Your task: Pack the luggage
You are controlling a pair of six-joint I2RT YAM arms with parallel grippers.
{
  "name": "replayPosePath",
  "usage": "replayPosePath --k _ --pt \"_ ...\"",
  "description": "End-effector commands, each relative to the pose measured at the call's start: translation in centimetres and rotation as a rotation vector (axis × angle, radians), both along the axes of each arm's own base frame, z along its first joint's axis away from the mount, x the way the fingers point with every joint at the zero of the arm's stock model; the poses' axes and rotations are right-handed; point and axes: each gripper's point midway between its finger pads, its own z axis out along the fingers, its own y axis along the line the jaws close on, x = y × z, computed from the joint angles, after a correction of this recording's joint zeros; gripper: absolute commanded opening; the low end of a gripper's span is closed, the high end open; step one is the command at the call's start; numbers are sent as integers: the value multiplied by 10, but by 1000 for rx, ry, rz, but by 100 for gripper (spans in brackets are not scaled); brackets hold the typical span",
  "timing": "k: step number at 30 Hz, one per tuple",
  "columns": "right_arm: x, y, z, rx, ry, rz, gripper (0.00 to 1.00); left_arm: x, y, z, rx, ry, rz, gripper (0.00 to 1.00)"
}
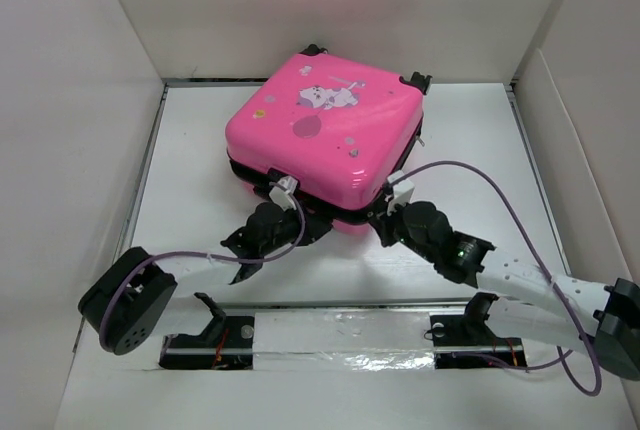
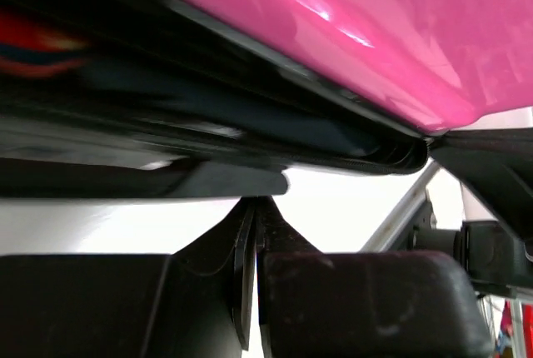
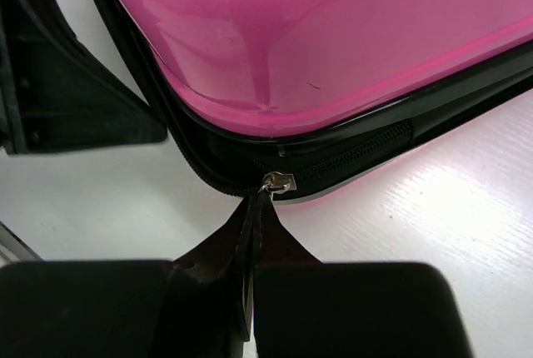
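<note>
The hot-pink luggage (image 1: 325, 130) lies flat on the white table, its lid lowered over the pink lower half with a dark gap along the front. My left gripper (image 1: 289, 200) is at the front edge, shut; in the left wrist view its tips (image 2: 254, 204) meet just under the luggage's (image 2: 333, 33) black rim, and I cannot tell whether anything is pinched. At the front right corner my right gripper (image 1: 386, 212) is shut. In the right wrist view the right gripper (image 3: 260, 201) pinches the pull of the metal zipper slider (image 3: 277, 183) on the luggage (image 3: 333, 42).
White walls (image 1: 70, 100) box in the table on three sides. Purple cables (image 1: 500, 190) arc over both arms. A foil-taped strip (image 1: 340, 335) runs along the near edge by the arm bases. Something red and orange (image 2: 33, 50) shows blurred inside the gap.
</note>
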Motion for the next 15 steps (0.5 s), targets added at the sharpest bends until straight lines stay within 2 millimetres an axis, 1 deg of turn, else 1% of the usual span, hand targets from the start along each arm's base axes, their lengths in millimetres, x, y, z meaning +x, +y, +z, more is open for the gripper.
replayPosePath --k 1,2,4,5,7,8,9,10,11,12,13,14,15 --pt "-46 46 1 104 96 183 0 35 -22 61 -124 -164 64 0" --pt "-48 56 11 147 85 199 0 32 -27 62 -134 -162 46 0" --pt "-54 70 17 170 79 225 0 33 -35 61 -141 -155 33 0" --pt "-52 81 23 182 76 223 0 32 -39 61 -144 -153 25 0" --pt "-52 95 27 189 68 212 0 32 -45 58 -143 -147 16 0" --pt "-52 102 25 185 74 206 0 32 -47 59 -149 -146 16 0" --pt "-50 107 34 202 66 186 0 33 -47 57 -148 -142 15 0" --pt "-41 104 36 208 51 135 0 33 -47 56 -145 -140 16 0" --pt "-43 108 40 234 52 134 0 35 -46 57 -145 -145 25 0" --pt "-43 106 41 244 51 127 0 35 -45 56 -141 -145 29 0" --pt "-39 101 42 248 47 93 0 33 -43 55 -136 -146 29 0" --pt "-39 94 37 236 66 61 0 32 -40 56 -134 -146 37 0" --pt "-39 85 42 245 63 37 0 31 -38 56 -130 -150 38 0"
